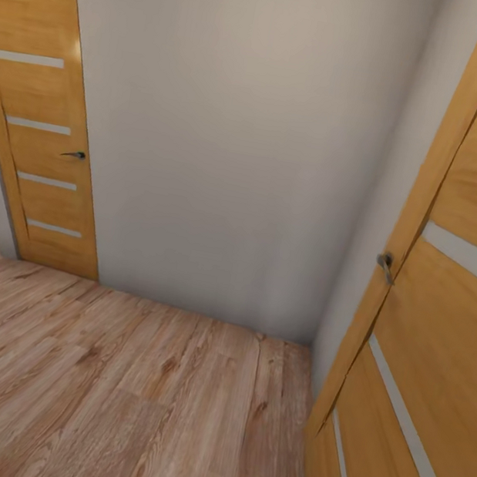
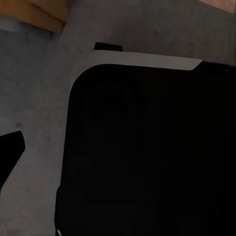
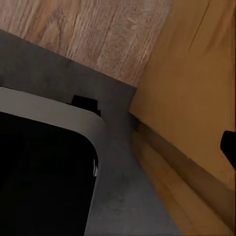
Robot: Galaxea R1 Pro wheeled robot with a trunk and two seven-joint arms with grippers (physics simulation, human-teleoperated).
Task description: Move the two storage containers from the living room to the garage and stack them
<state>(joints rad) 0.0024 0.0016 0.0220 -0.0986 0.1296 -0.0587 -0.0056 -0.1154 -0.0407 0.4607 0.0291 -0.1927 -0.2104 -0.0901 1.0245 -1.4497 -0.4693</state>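
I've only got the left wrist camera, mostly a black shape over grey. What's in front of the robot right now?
Observer: In the head view, a plain white wall stands straight ahead, above a light wood-plank floor.
Operator: Any doors?
Observer: Yes, a wooden door with pale stripes stands at the left end of that wall, with a dark lever handle.
Operator: And on the right?
Observer: A second striped wooden door stands much closer along the right side, and the right wrist view shows its orange panel too.
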